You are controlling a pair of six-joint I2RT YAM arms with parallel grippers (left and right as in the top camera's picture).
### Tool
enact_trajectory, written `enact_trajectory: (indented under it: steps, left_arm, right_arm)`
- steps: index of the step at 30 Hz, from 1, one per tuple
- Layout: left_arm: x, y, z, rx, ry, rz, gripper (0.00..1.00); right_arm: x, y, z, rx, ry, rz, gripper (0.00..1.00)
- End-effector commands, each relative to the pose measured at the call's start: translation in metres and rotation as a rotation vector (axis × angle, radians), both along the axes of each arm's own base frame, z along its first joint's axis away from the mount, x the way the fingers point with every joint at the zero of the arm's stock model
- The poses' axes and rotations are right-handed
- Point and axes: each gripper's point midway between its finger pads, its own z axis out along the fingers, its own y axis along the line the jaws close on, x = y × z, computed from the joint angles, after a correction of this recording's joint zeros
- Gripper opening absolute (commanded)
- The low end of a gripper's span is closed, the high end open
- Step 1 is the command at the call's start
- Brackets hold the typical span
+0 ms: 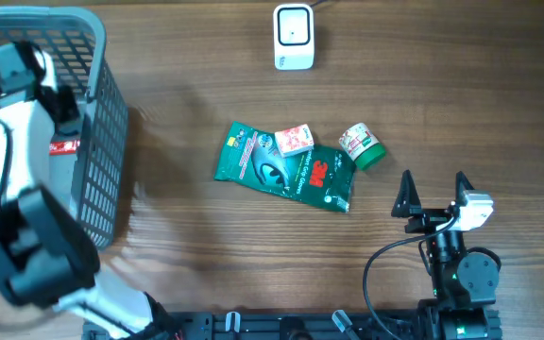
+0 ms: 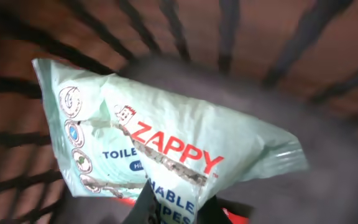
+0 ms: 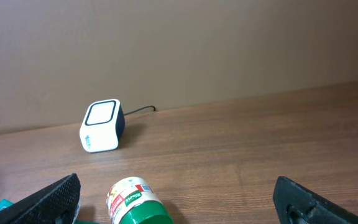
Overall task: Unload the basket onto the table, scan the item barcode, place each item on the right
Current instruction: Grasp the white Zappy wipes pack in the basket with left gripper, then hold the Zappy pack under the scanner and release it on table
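Wipes pack lies in the basket at far left, its edge pinched by the left gripper, probably for carrying to the scanner; right gripper hangs spread and empty

One basket, one scanner — one green pouch, one small box, one jar, one wipes pack.

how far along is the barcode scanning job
Done: only the grasp; no scan shows. In hand: the left tool is shut on a pale green Zappy wipes pack inside the grey plastic basket. Left: lifting it out and showing its barcode to the white cube-shaped scanner, which has nothing near it. The right tool is open.
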Motion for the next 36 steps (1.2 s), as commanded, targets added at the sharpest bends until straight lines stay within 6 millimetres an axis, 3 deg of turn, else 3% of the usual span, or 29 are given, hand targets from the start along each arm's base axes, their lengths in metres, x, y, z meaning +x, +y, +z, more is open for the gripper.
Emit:
enact_trajectory:
  steps: [1, 4, 5, 7, 9, 11, 12, 13, 15, 18, 21, 25, 26, 29, 33, 36]
  left_arm:
    - [-0.011, -0.013, 0.111, -0.151, -0.403, 0.256, 0.04]
    - [-0.04, -0.039, 0.175, -0.292, -0.604, 0.329, 0.04]
    - [-0.054, -0.061, 0.2, -0.412, -0.677, 0.321, 0.04]
    - [-0.062, -0.098, 0.223, -0.555, -0.716, 0.206, 0.04]
    - [-0.069, -0.159, 0.243, -0.743, -0.701, -0.025, 0.04]
    - [-0.075, -0.205, 0.248, -0.846, -0.646, -0.202, 0.04]
    - [-0.083, -0.246, 0.247, -0.885, -0.579, -0.394, 0.04]
    - [-0.091, -0.277, 0.24, -0.88, -0.516, -0.554, 0.04]
    - [-0.106, -0.322, 0.222, -0.8, -0.415, -0.824, 0.04]
    - [-0.144, -0.387, 0.173, -0.671, -0.202, -1.27, 0.04]
    - [-0.169, -0.426, 0.128, -0.632, -0.019, -1.513, 0.04]
    - [-0.155, -0.441, 0.05, -0.505, 0.246, -1.468, 0.04]
    - [-0.145, -0.44, 0.023, -0.461, 0.323, -1.395, 0.04]
    - [-0.123, -0.434, -0.031, -0.38, 0.446, -1.159, 0.04]
    - [-0.101, -0.435, -0.063, -0.422, 0.441, -0.834, 0.04]
    - [-0.095, -0.438, -0.066, -0.472, 0.418, -0.715, 0.05]
  right_arm:
    - [0.0, 0.003, 0.002, -0.012, -0.009, 0.015, 1.0]
    - [0.0, 0.003, 0.002, -0.012, -0.009, 0.015, 1.0]
    - [0.0, 0.003, 0.002, -0.012, -0.008, 0.015, 1.0]
    - [0.0, 0.003, 0.002, -0.012, -0.008, 0.015, 1.0]
    - [0.0, 0.003, 0.002, -0.012, -0.008, 0.015, 1.0]
    - [0.0, 0.003, 0.002, -0.012, -0.009, 0.015, 1.0]
    - [0.0, 0.003, 0.002, -0.012, -0.008, 0.015, 1.0]
    - [0.0, 0.003, 0.002, -0.012, -0.009, 0.015, 1.0]
    - [0.0, 0.003, 0.002, -0.012, -0.008, 0.015, 1.0]
    - [0.0, 0.003, 0.002, -0.012, -0.009, 0.015, 1.0]
    - [0.0, 0.003, 0.002, -0.012, -0.008, 0.015, 1.0]
    - [0.0, 0.003, 0.002, -0.012, -0.008, 0.015, 1.0]
    - [0.0, 0.003, 0.002, -0.012, -0.008, 0.015, 1.0]
    - [0.0, 0.003, 0.002, -0.012, -0.008, 0.015, 1.0]
    - [0.0, 0.003, 0.002, -0.012, -0.008, 0.015, 1.0]
    - [0.0, 0.003, 0.002, -0.012, -0.009, 0.015, 1.0]
